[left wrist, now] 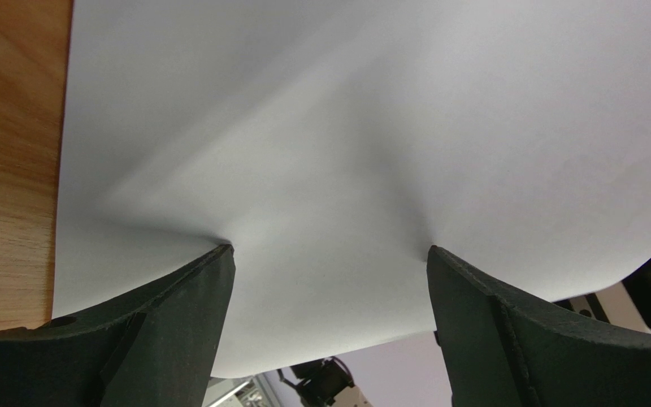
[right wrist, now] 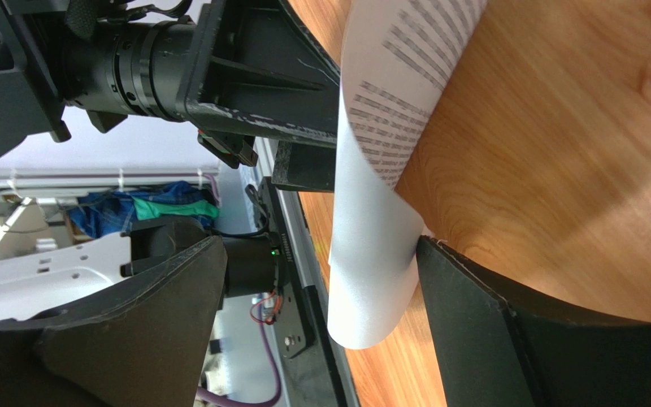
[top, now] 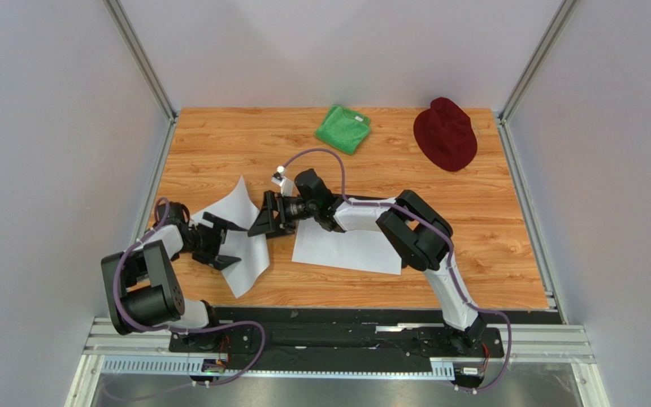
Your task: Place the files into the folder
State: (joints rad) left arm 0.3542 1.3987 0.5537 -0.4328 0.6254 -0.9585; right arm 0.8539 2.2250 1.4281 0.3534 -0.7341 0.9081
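Observation:
One white file sheet [top: 237,222] lies at the table's left, bowed up and creased. My left gripper [top: 229,244] is open over it, both fingertips [left wrist: 218,259] pressing on the paper [left wrist: 346,153]. My right gripper [top: 261,219] is open at the same sheet's right edge. In the right wrist view this curled edge [right wrist: 371,254], with faint printed lines showing, hangs between my open right gripper's [right wrist: 320,246] fingers and touches the right finger [right wrist: 473,314]. A second white sheet [top: 350,248] lies flat under my right arm. The black folder is hidden.
A green cloth [top: 343,128] and a dark red hat [top: 445,133] lie at the back of the wooden table [top: 490,220]. The black base rail [top: 337,318] runs along the near edge. My left gripper's body [right wrist: 218,68] is close to my right fingers.

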